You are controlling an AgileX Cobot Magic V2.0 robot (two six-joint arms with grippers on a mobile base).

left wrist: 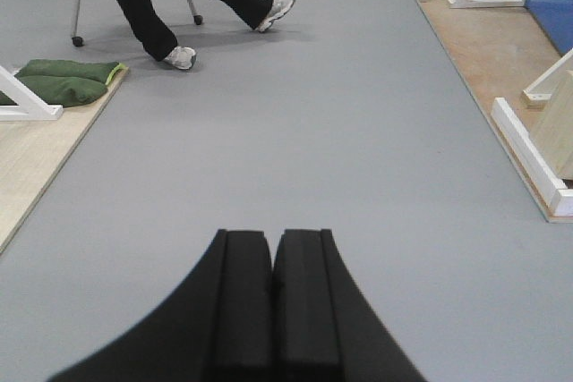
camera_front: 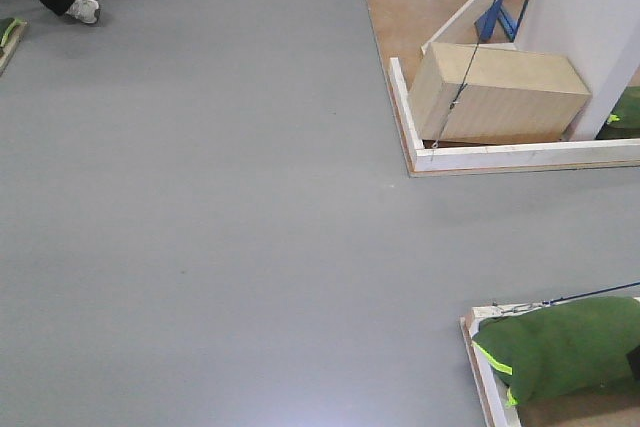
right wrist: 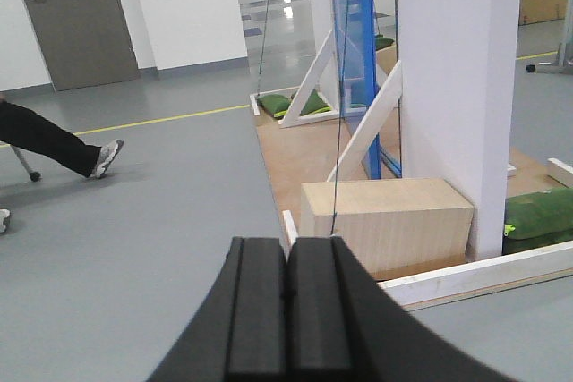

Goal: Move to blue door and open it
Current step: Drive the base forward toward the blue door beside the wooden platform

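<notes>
Both pincers fully closed, pads touching, nothing held: right gripper [right wrist: 286, 252], left gripper [left wrist: 271, 243]. Tall glossy bright-blue door [right wrist: 361, 60] is well ahead of the right gripper and slightly right of its centreline, standing behind the pale rectangular wooden box [right wrist: 385, 221]. It shows nearly edge-on, so I can't make out the handle. White diagonal wooden brace [right wrist: 372, 127] runs between box and door. White wall panel [right wrist: 457, 87] is just right of the box. Box sits on a tan plywood platform [right wrist: 295, 149]. Smooth grey floor [right wrist: 161, 221] is left of the box, with a seated person's black-trousered legs [right wrist: 45, 136] far left. Green sandbag [right wrist: 537, 212] lies right of the box, past the panel.
</notes>
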